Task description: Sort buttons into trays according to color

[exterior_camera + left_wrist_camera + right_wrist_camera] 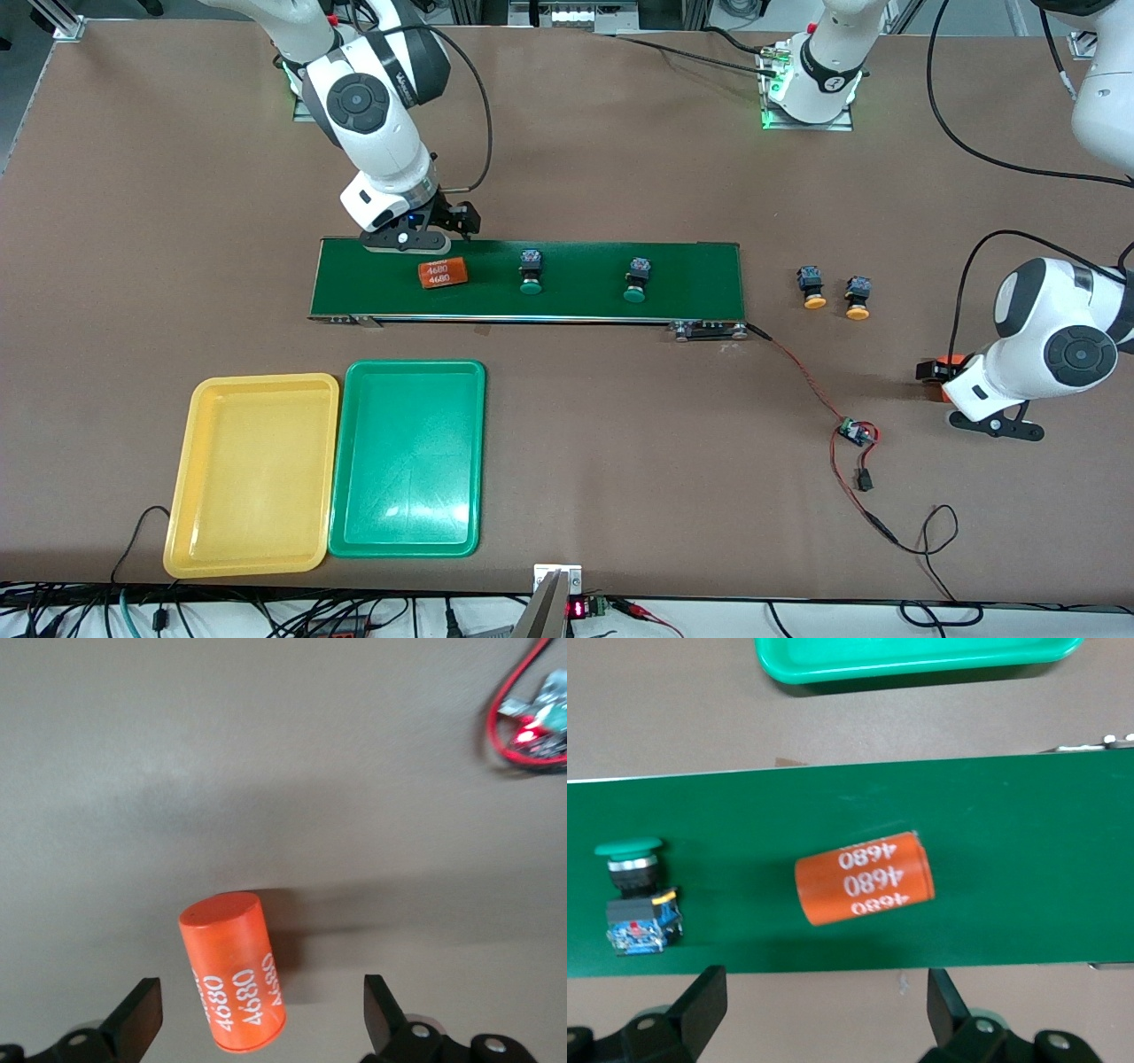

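Note:
Two green-capped buttons [531,273] [636,281] lie on the dark-green belt. One of them [633,895] also shows in the right wrist view. Two yellow-orange-capped buttons [811,287] [858,298] lie on the bare table off the belt's end, toward the left arm's end. The yellow tray [252,474] and green tray [407,456] sit side by side nearer the front camera, both empty. My right gripper [409,237] [826,975] hangs open over the belt's edge, holding nothing. My left gripper [997,425] [261,985] is open over an orange "4680" cylinder [232,970], not touching it.
Another orange "4680" cylinder [443,272] [864,877] lies on the conveyor belt [691,266] beside the right gripper. A small circuit board with red and black wires [855,432] [540,722] lies on the table between the belt's end and the left gripper.

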`<state>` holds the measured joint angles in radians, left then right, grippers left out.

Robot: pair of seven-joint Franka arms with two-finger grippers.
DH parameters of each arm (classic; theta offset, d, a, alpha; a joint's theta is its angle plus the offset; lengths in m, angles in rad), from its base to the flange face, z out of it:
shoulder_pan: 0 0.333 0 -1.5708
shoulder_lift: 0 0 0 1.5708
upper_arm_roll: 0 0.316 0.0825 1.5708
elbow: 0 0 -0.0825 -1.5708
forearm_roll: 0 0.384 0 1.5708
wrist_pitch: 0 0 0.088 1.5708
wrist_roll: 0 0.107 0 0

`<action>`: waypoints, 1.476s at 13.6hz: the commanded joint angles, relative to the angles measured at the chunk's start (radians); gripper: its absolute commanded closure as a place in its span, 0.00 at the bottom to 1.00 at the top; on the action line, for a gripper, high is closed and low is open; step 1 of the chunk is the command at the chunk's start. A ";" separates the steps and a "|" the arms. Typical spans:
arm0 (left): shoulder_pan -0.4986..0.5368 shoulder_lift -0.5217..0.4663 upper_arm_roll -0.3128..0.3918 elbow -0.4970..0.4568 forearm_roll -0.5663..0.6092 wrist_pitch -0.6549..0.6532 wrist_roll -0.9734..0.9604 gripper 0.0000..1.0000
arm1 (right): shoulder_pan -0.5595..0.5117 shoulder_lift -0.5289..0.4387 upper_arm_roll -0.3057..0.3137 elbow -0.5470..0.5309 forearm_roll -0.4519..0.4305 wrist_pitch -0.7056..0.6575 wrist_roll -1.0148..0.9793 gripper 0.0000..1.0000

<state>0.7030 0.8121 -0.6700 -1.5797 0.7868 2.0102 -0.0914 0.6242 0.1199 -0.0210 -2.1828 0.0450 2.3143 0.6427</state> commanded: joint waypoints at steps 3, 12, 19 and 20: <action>0.013 0.044 0.050 -0.023 0.023 0.099 0.010 0.09 | 0.017 0.106 -0.005 0.106 0.013 0.002 0.046 0.00; 0.012 0.013 -0.069 -0.020 0.009 -0.062 0.125 0.74 | 0.046 0.202 -0.005 0.198 0.013 0.010 0.153 0.00; -0.020 0.029 -0.364 -0.036 -0.065 -0.278 0.350 0.74 | 0.078 0.279 -0.005 0.232 0.013 0.020 0.155 0.00; -0.046 0.036 -0.362 -0.034 -0.120 -0.271 0.442 0.75 | 0.078 0.284 -0.005 0.232 0.013 0.020 0.155 0.00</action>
<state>0.6772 0.8455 -1.0280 -1.6065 0.7389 1.7399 0.1841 0.6947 0.3858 -0.0209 -1.9740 0.0453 2.3366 0.7864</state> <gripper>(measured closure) 0.498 0.000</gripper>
